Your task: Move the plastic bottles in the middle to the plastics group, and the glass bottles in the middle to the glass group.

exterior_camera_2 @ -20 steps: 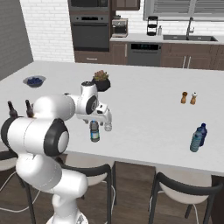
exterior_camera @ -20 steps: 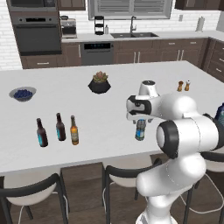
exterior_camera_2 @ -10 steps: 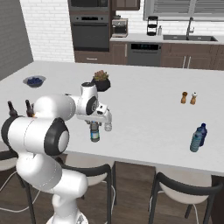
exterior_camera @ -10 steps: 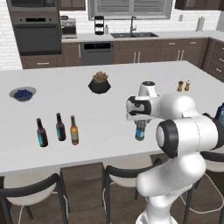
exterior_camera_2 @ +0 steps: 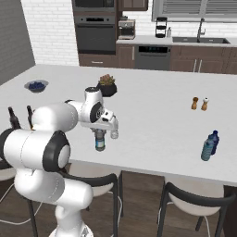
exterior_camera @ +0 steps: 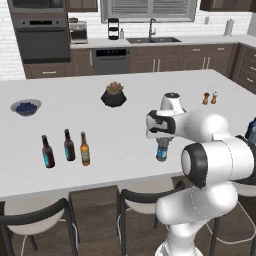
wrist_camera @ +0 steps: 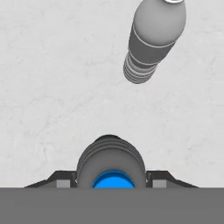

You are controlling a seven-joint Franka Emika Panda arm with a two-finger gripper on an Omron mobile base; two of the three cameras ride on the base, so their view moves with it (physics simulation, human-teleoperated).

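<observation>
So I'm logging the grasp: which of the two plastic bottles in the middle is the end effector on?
The blue-labelled bottle, blue cap in the hand view: it sits between the end effector fingers. The pale greyish bottle stands apart on the counter, untouched.

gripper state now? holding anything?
Gripper: fingers either side of the blue-label plastic bottle near the counter's front edge, apparently shut on it. Grey white-capped bottle stands free beside it.
</observation>
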